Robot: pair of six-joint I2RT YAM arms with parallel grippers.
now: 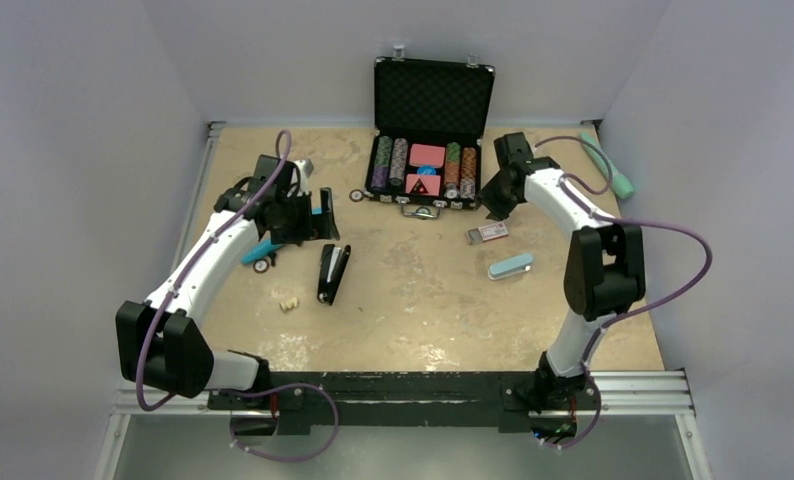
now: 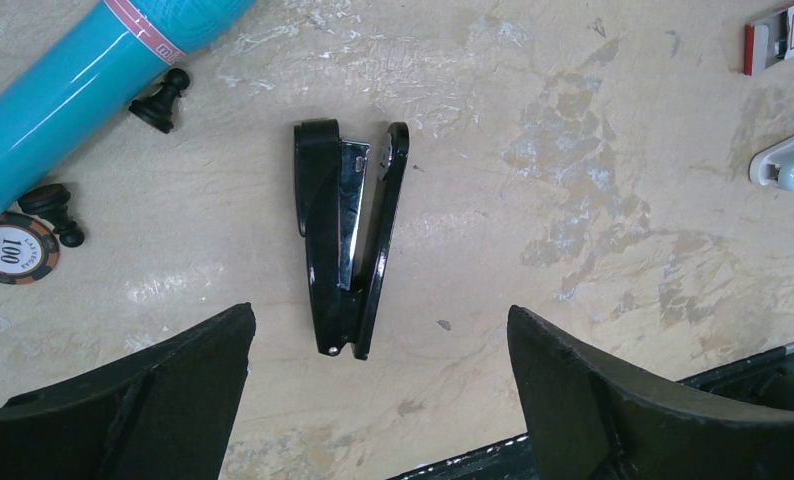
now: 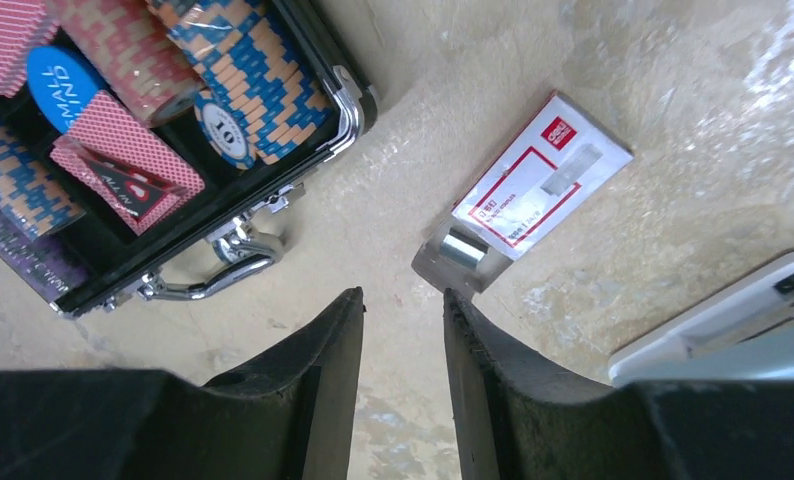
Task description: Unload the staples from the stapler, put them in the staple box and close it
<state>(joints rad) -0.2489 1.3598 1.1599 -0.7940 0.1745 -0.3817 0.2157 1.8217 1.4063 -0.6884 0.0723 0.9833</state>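
I see the stapler lying splayed open left of centre, silver channel showing. My left gripper hangs over it, wide open and empty. My right gripper is narrowly parted and empty, beside the open far case, which holds chips and cards.

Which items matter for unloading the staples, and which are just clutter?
Job: stapler; left gripper, open, near it. The staples cannot be made out.

Clutter: chip case, teal tube, black pawn, poker chip, red-white box, cream lump.
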